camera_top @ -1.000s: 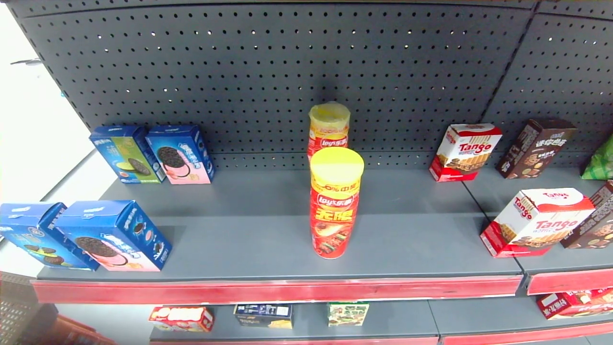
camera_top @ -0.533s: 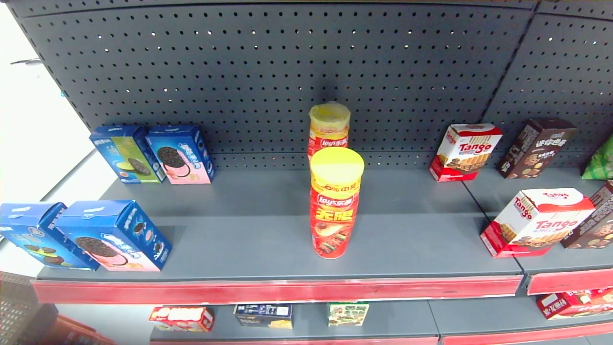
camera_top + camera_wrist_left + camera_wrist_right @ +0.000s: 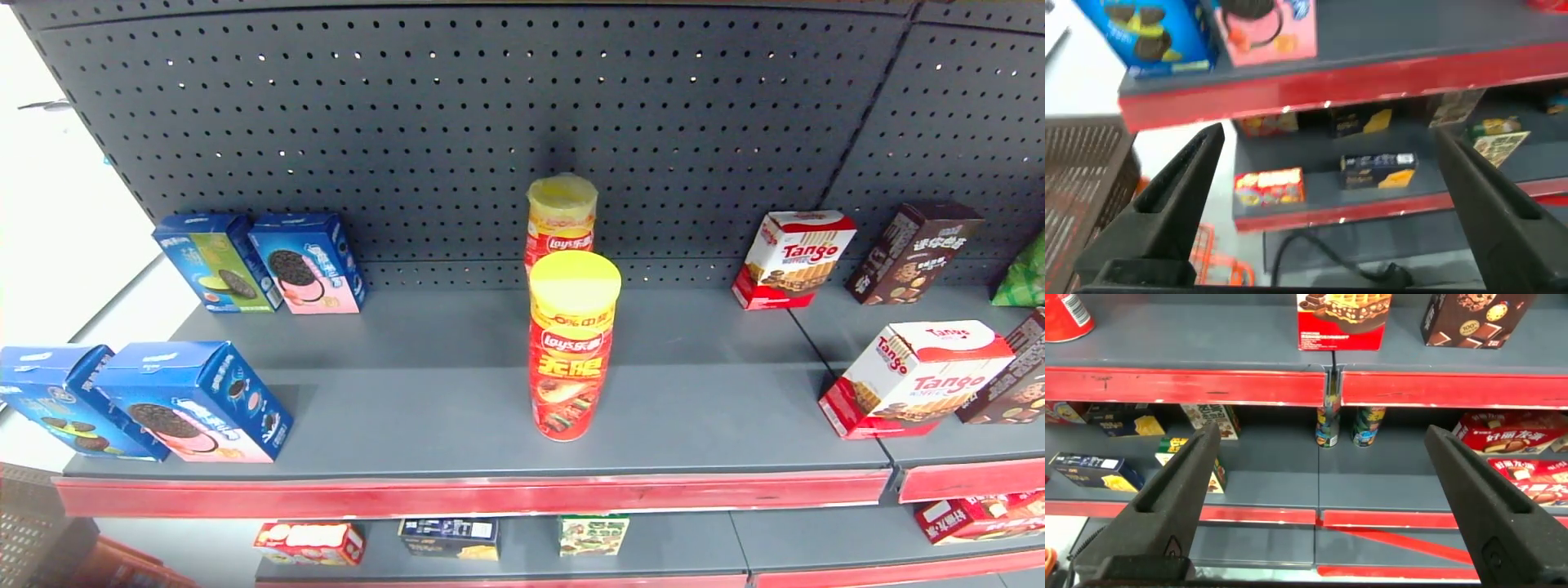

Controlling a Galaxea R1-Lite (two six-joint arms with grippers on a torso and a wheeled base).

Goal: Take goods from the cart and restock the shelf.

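On the shelf point(image 3: 424, 408), chip canister point(image 3: 573, 347) upright mid-board; second canister point(image 3: 561, 214) directly behind it, near the pegboard point(image 3: 408, 122). Blue cookie boxes point(image 3: 192, 402) left, wafer boxes point(image 3: 914, 377) right. Both left gripper point(image 3: 1328, 135), beside cart mesh point(image 3: 1082, 180), and right gripper point(image 3: 1323, 431): jaws apart, nothing held.

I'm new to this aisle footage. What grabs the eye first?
A tall red chip can with a yellow lid stands at the middle of the shelf, a second can right behind it. Blue cookie boxes sit to its left, red-and-white wafer boxes to its right.
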